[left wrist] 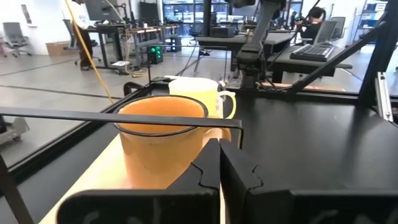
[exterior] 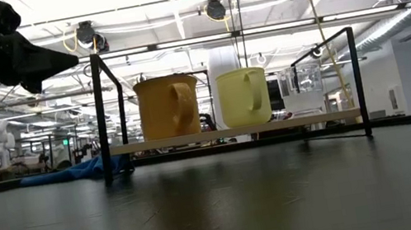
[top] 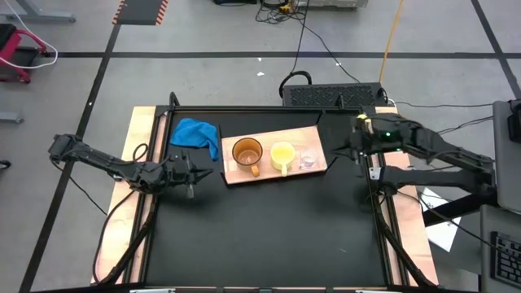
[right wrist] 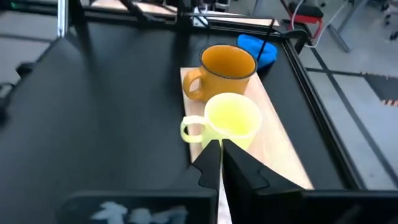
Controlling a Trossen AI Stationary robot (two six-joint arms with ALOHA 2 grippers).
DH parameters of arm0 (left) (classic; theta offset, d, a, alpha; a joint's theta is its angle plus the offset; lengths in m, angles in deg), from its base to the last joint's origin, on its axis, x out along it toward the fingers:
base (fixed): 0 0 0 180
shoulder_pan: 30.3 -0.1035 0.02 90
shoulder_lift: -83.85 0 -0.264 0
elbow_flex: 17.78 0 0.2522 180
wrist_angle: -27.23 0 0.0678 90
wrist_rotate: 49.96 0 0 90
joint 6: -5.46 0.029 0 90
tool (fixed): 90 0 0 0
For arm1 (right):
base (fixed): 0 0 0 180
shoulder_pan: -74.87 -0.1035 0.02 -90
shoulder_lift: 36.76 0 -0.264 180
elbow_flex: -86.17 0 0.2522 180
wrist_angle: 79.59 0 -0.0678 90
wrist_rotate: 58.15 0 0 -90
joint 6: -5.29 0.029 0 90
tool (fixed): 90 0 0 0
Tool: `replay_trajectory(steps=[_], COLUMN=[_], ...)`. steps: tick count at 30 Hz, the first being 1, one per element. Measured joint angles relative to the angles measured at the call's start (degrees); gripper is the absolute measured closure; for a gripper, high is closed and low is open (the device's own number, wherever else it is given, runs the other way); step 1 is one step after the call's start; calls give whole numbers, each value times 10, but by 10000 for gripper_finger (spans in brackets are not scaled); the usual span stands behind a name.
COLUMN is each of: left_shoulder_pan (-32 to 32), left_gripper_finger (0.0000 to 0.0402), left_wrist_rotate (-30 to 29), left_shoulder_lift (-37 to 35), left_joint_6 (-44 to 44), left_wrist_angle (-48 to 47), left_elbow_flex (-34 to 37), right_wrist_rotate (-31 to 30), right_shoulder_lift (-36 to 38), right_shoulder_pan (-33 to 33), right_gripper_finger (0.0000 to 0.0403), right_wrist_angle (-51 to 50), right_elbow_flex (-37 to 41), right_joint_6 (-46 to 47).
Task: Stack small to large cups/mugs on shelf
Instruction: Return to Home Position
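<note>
On the flat light-wood shelf board [top: 277, 137], the large orange-brown handled mug [top: 247, 152] stands at 9 o'clock. The medium yellow handled mug [top: 282, 152] stands at the centre, and the small clear glass cup [top: 308, 159] at 3 o'clock. The left gripper [top: 195, 173], fingers together, hangs beyond the board's 9 o'clock end. The right gripper [top: 346, 149], fingers likewise together, is beyond its 3 o'clock end.

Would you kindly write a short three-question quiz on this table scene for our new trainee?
1. Which stands midway along the wooden board? A orange mug; B yellow mug; C glass cup.
2. True or false: both arms' jaws, one off each end of the board, are shut and empty.
3. Fill in: the blue cloth lies off the board's end nearest the ____ mug.
Key: 1 B; 2 true; 3 orange.
</note>
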Motion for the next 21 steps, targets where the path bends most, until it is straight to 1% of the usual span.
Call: replay_trajectory(steps=[5,8,12,16,21], left_shoulder_pan=[0,0,5,20,43], left_gripper_finger=[400,400,401,401,401], left_wrist_rotate=[-7,-13,-17,-39,-62], left_shoulder_lift=[-11,-22,-44,-67,-91], left_joint_6=[4,8,12,14,16], left_wrist_angle=[-3,-13,-34,-54,-70], left_elbow_flex=[0,0,0,0,0], right_wrist_rotate=[1,1,2,2,2], right_shoulder_lift=[57,106,177,239,278], right_shoulder_pan=[-1,-10,-31,-48,-75], right_gripper_finger=[402,402,403,403,403], right_wrist_angle=[-53,-48,-11,48,134], right_elbow_flex=[1,25,85,162,247], right_joint_6=[56,95,130,160,185])
